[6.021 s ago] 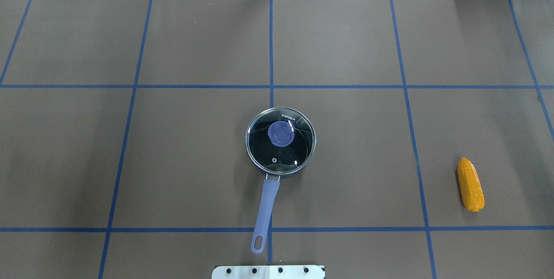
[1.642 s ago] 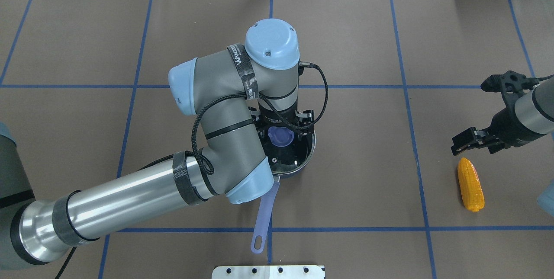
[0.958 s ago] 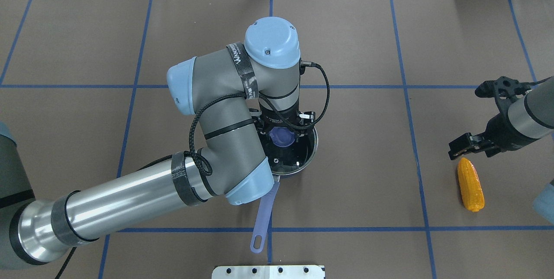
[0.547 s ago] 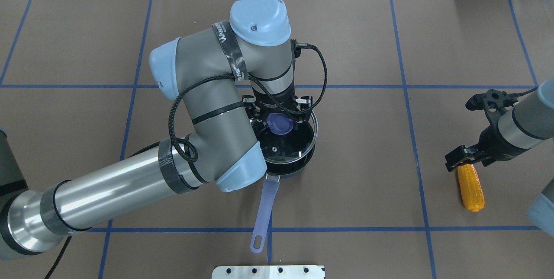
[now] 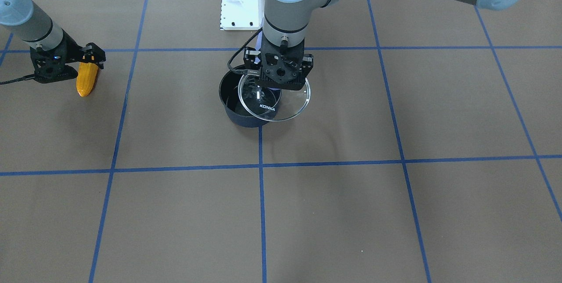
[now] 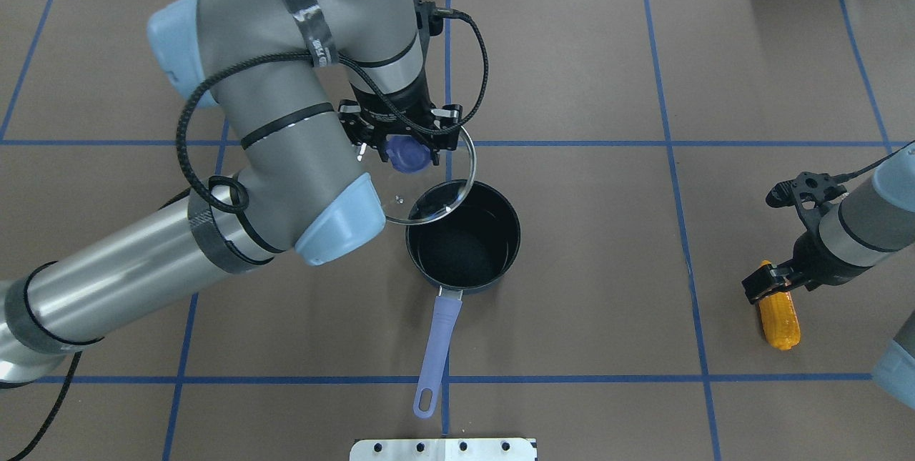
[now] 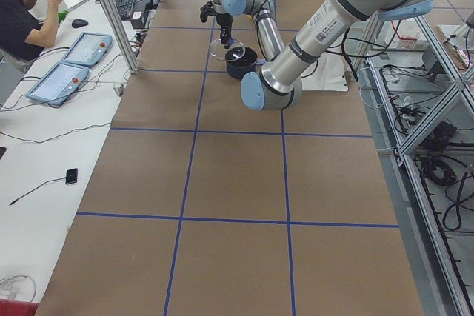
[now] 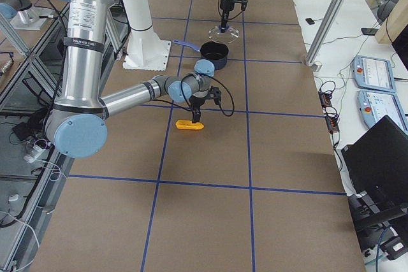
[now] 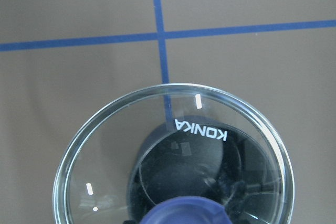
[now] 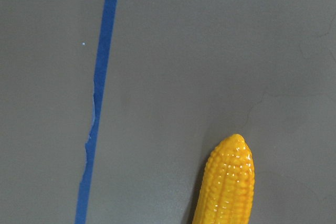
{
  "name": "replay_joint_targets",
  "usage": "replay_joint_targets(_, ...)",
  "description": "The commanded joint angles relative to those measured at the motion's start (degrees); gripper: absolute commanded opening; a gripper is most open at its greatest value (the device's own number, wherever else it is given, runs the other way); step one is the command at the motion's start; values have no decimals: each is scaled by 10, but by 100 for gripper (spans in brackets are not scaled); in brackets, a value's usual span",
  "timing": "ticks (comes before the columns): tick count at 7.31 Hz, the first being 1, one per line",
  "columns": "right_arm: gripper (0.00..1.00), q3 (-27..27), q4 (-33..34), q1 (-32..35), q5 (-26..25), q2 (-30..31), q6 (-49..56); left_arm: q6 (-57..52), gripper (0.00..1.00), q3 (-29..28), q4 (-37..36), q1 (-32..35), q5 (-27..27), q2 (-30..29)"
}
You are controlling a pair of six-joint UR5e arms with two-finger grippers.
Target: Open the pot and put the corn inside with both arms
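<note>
Grips glass lid [image 6: 437,188] by its purple knob with left gripper [image 6: 405,154], held aloft, overlapping only the far-left rim of the pot [image 6: 465,250]. Leaves pot open mid-bench [image 6: 607,268]. Hovers above tip of corn [image 6: 779,318], lying far right, with right gripper [image 6: 770,282] spread.

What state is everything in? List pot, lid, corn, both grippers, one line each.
Dark navy saucepan with purple handle: uncovered, empty, upright on the table.
Round glass KONKA lid: lifted off, held above the pan's far rim.
Orange-yellow toy corn cob: lying on the table.
Left gripper: shut on the lid's purple knob.
Right gripper: above the corn's end; wide open, not holding it.
</note>
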State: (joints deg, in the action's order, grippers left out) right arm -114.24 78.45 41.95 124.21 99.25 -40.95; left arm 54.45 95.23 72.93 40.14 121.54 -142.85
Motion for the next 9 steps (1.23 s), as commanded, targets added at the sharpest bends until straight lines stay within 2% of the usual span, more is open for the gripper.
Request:
replay_joint_targets(1,99,4,-60,-13,-5,38,-3,-48,58,13,-3,34,1,32)
replay_joint_targets(5,97,26,-89,-49,-19,31,-43,-106,58,34,-22,63,9,59)
replay_joint_targets(6,86,32,-89,-54,-27,32,-42,-121,58,34,-29,72,9,60)
replay_joint_targets(8,54,32,-89,-55,-29,33,-36,-134,58,36,-29,76,9,68)
replay_joint_targets(9,52,31,-89,-55,-29,32,-35,-143,58,36,-29,84,9,71)
